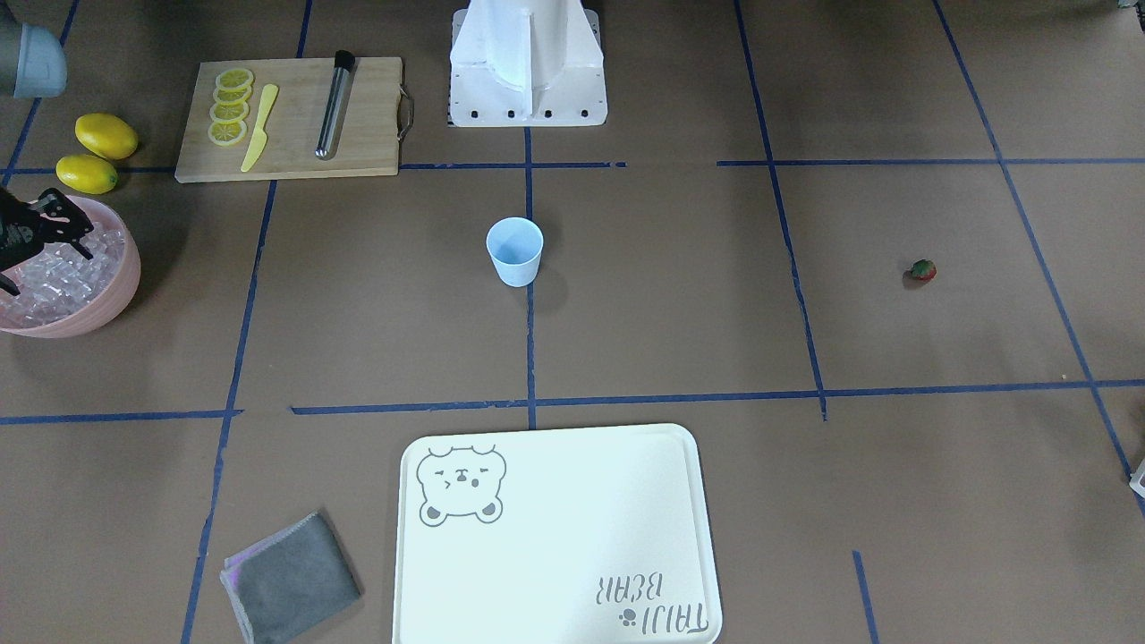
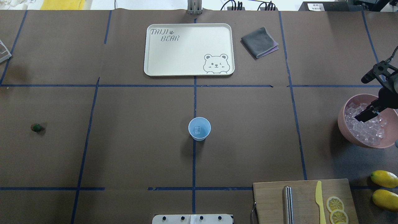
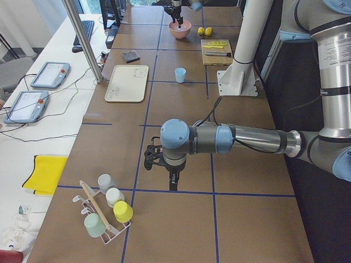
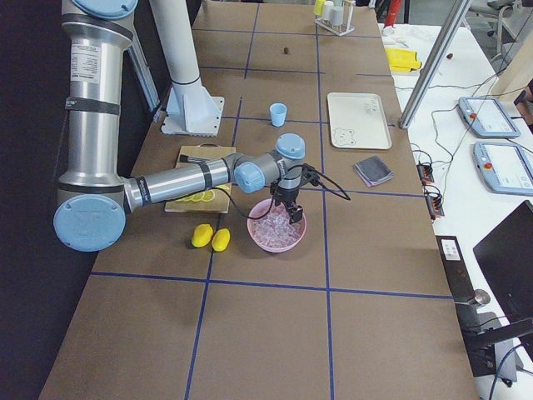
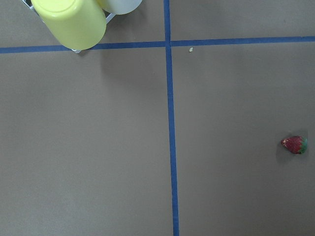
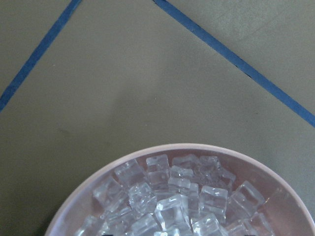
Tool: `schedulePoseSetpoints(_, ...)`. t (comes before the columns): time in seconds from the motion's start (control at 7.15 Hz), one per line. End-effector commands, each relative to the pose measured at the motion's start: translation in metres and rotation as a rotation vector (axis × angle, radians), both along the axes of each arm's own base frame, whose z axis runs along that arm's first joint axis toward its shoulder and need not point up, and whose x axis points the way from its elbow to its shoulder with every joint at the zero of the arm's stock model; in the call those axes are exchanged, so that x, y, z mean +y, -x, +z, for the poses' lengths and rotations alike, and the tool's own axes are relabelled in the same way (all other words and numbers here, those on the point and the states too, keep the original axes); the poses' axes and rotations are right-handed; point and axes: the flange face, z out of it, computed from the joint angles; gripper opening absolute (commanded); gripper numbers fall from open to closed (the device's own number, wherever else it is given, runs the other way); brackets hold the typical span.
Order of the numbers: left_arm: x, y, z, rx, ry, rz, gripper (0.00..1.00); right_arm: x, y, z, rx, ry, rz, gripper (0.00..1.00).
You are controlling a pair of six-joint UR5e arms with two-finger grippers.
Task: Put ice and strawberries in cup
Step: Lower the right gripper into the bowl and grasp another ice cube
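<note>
The pale blue cup (image 2: 199, 128) stands upright at the table's middle, with one ice cube (image 2: 197, 129) in it. A pink bowl (image 2: 344, 124) at the right edge holds several more ice cubes (image 2: 365, 129), also in the right wrist view (image 6: 167, 196). My right gripper (image 2: 368, 110) hangs over the bowl, open, one finger low over the ice. The tiny strawberry (image 2: 36, 127) lies far left on the table and shows in the left wrist view (image 5: 294, 144). My left gripper (image 3: 171, 183) hovers above the table near it; I cannot tell its state.
A wooden cutting board (image 2: 304, 202) holds lemon slices, a yellow knife and a metal tube. Two lemons (image 2: 384, 179) lie next to it. A white bear tray (image 2: 189, 49) and a grey cloth (image 2: 258, 42) lie at the far side. A rack of cups (image 3: 107, 211) stands beyond the left gripper.
</note>
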Motion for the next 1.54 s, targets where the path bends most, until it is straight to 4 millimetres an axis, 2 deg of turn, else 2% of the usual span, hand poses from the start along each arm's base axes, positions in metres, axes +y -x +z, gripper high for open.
schedulePoseSetpoints(0.0, 0.000, 0.000, -0.001, 0.000, -0.002, 0.000, 1.00, 0.002, 0.010, 0.002, 0.004, 0.006, -0.015, 0.78)
schedulePoseSetpoints(0.84, 0.000, 0.000, -0.001, 0.000, -0.002, 0.000, 1.00, 0.010, 0.010, 0.019, 0.023, 0.032, -0.031, 0.72)
schedulePoseSetpoints(0.98, -0.001, 0.000, -0.001, 0.000, -0.003, 0.000, 1.00, 0.010, 0.010, 0.019, 0.022, 0.030, -0.031, 0.66)
schedulePoseSetpoints(1.26, -0.001, 0.000, -0.001, 0.000, -0.003, 0.000, 1.00, 0.010, 0.010, 0.017, 0.019, 0.028, -0.032, 0.28)
schedulePoseSetpoints(1.4, -0.001, 0.000, -0.001, 0.000, -0.003, 0.000, 1.00, 0.010, 0.009, 0.014, 0.016, 0.020, -0.031, 0.18)
